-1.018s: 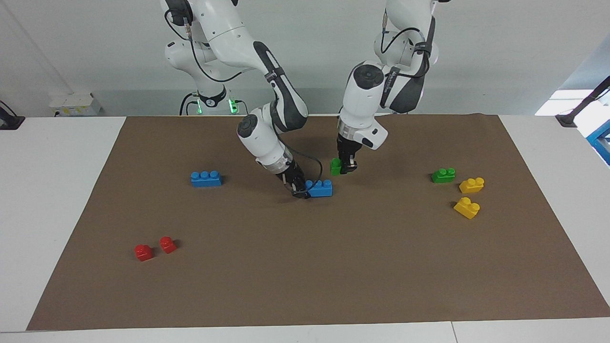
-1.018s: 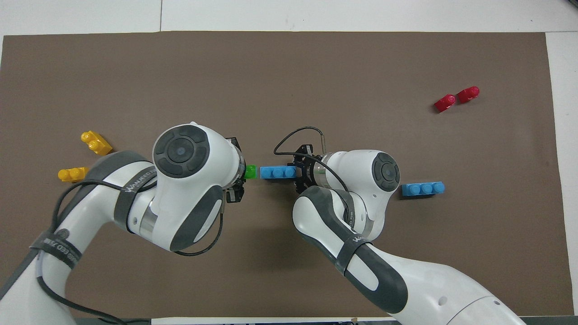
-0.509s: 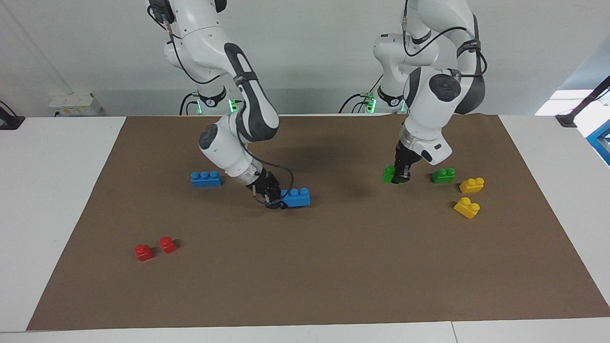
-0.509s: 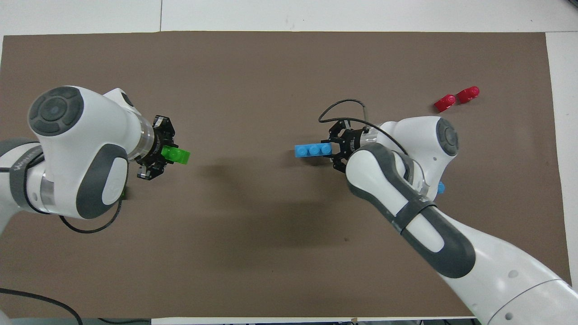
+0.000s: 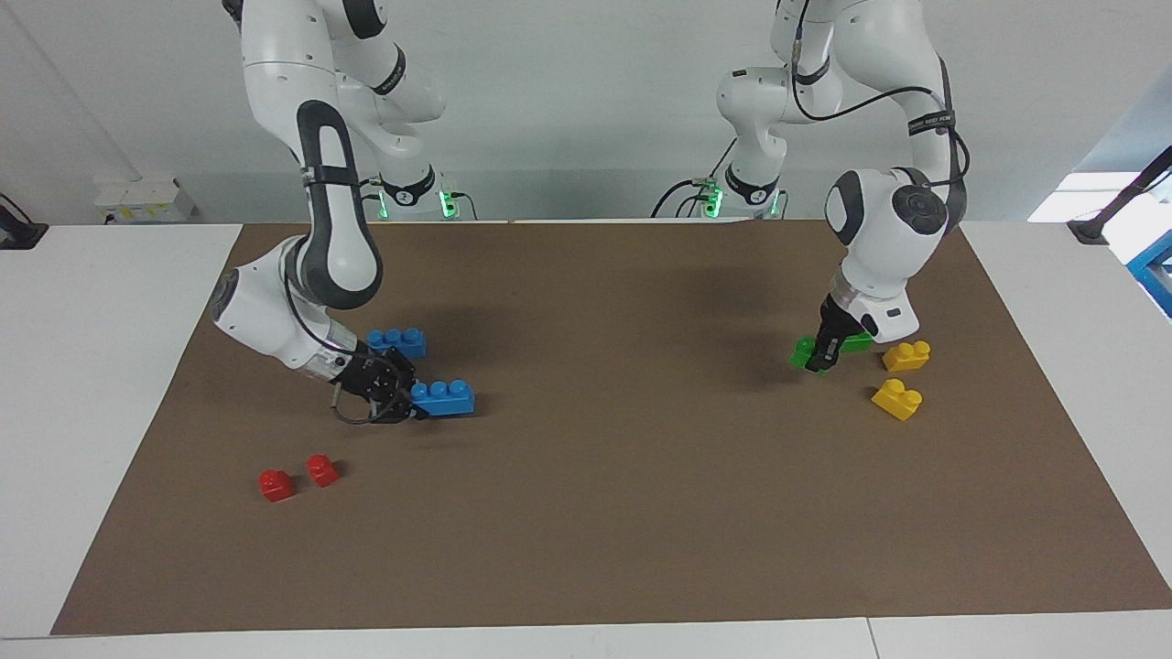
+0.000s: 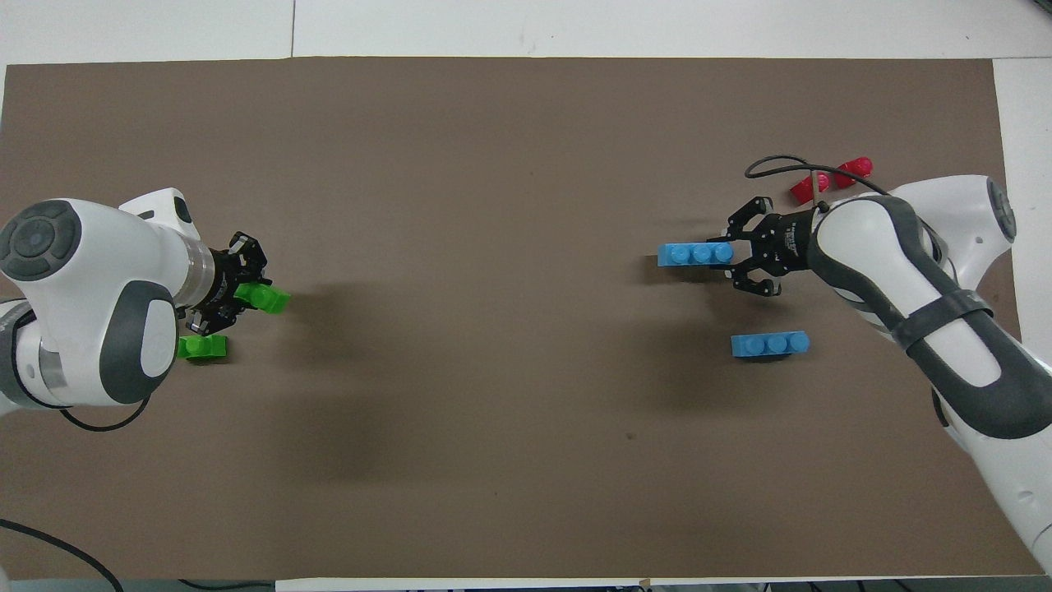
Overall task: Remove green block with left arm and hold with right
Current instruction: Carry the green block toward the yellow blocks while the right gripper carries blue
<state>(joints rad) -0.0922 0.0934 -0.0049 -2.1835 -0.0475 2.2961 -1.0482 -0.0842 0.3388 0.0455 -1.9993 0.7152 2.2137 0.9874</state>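
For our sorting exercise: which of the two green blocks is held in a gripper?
The green block held by the left gripper, low over the mat. The other green block lies free on the mat beside it, nearer the robots.

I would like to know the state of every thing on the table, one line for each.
green block: held in the left pincer, low over the mat.
second green block: lying on the mat beside it.
blue brick: held at its end by the right pincer.
other blue brick: lying free.
yellow bricks: lying free.
red bricks: lying free.
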